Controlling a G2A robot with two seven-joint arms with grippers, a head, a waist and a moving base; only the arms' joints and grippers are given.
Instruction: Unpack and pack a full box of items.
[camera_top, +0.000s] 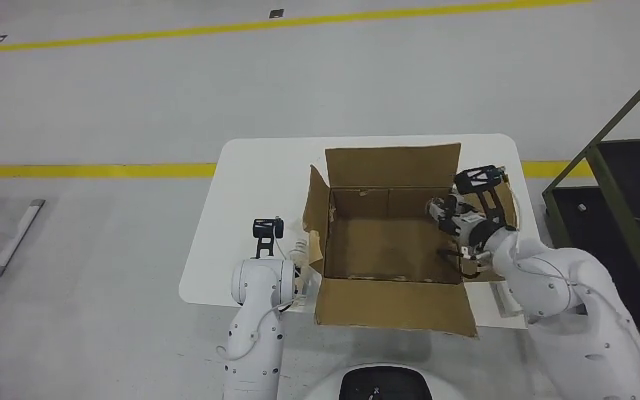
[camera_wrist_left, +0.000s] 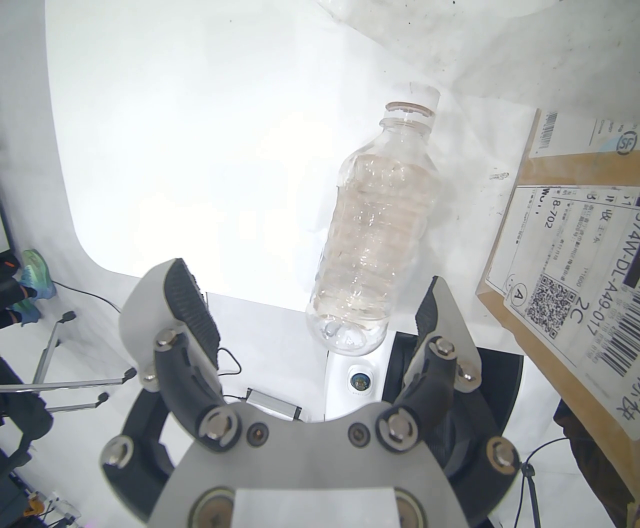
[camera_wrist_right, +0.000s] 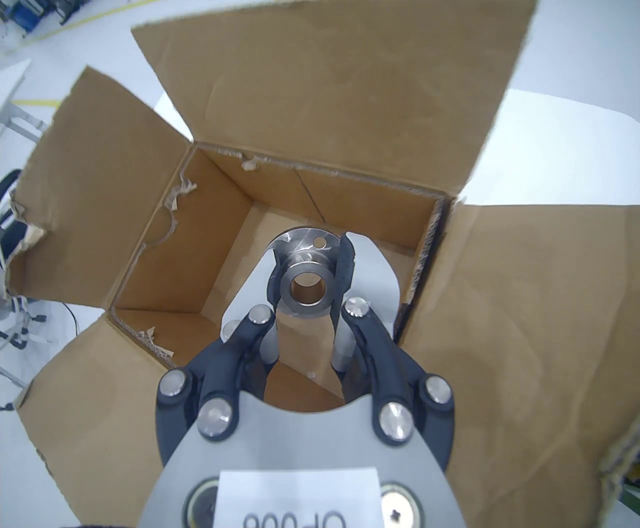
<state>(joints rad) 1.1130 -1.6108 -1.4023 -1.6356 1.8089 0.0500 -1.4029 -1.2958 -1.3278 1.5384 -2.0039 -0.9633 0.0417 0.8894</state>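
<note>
An open cardboard box (camera_top: 392, 250) stands on the white table (camera_top: 250, 180) with all flaps folded out. My right gripper (camera_wrist_right: 310, 272) hangs over the box's open mouth (camera_wrist_right: 210, 280), shut on a round metal flanged part (camera_wrist_right: 303, 277); from above this gripper (camera_top: 443, 215) is at the box's right wall. A clear plastic bottle (camera_wrist_left: 377, 240) lies on the table beside the box's left flap (camera_wrist_left: 575, 260). My left gripper (camera_wrist_left: 310, 305) is open just behind the bottle's base, apart from it, and in the top view it (camera_top: 268, 232) sits left of the box.
The table's near-left edge (camera_top: 195, 290) runs close to my left arm. A dark green metal frame (camera_top: 600, 160) stands off the table's right side. The box floor (camera_top: 385, 250) looks bare in the top view.
</note>
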